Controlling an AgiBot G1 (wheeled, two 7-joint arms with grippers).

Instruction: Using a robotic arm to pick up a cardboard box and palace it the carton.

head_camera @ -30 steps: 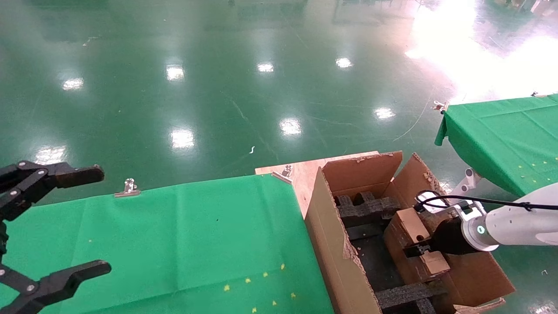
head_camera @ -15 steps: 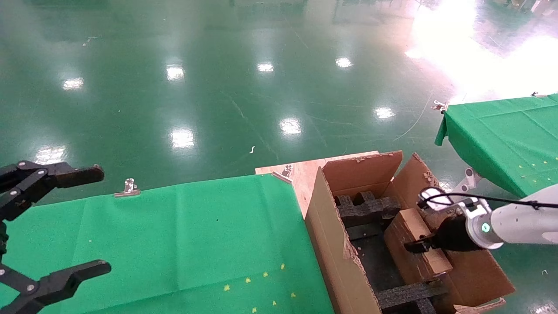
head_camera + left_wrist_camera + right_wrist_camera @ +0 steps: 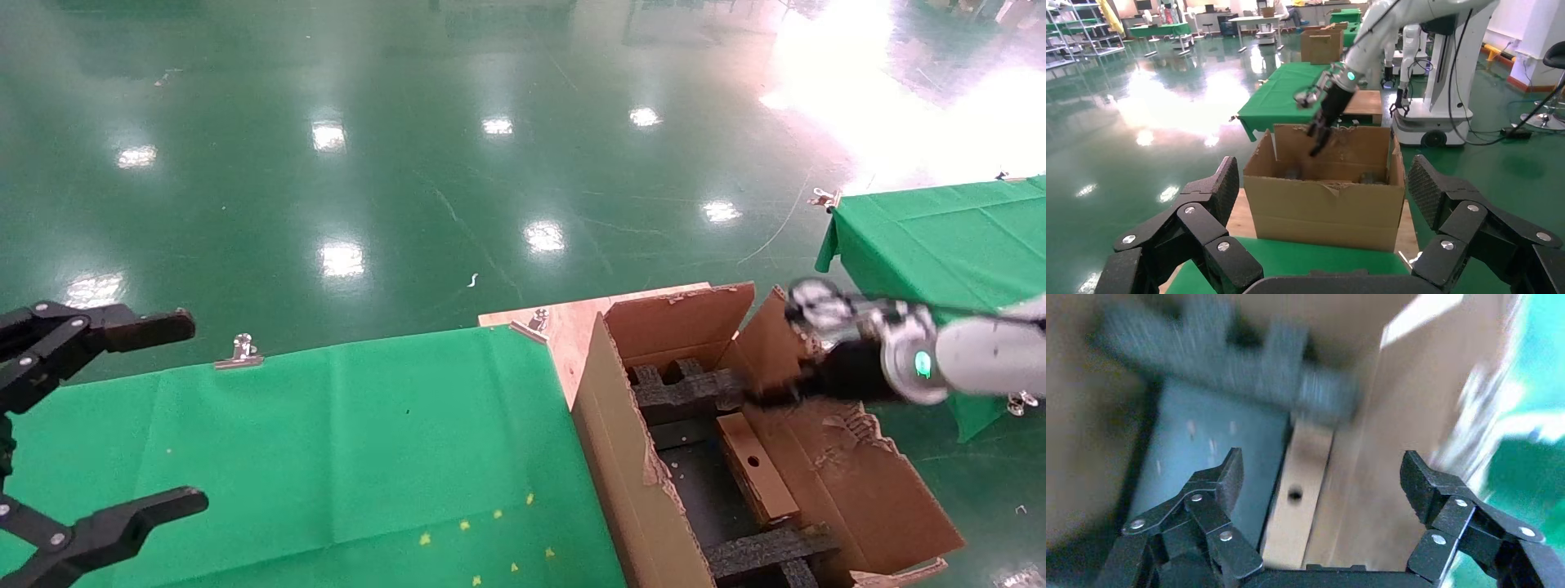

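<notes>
Small brown taped cardboard box point(image 3: 756, 468) sits in large torn-flap carton point(image 3: 629, 457) lower right; right tool point(image 3: 748, 398) released above, left tool point(image 3: 106, 425) open, parked lower left.

The carton point(image 3: 621, 457) at the lower right of the head view is matt brown corrugated cardboard with ragged, torn edges, and the inserts point(image 3: 686, 390) inside it look like rough black foam. The cardboard box point(image 3: 756, 467) lying in it is smoother brown cardboard. At lower left a matt green cloth point(image 3: 343, 457) is held by shiny metal clips point(image 3: 239, 353), a bare wooden board point(image 3: 564, 322) shows at its corner, and the green floor point(image 3: 409, 163) is glossy with lamp reflections.
</notes>
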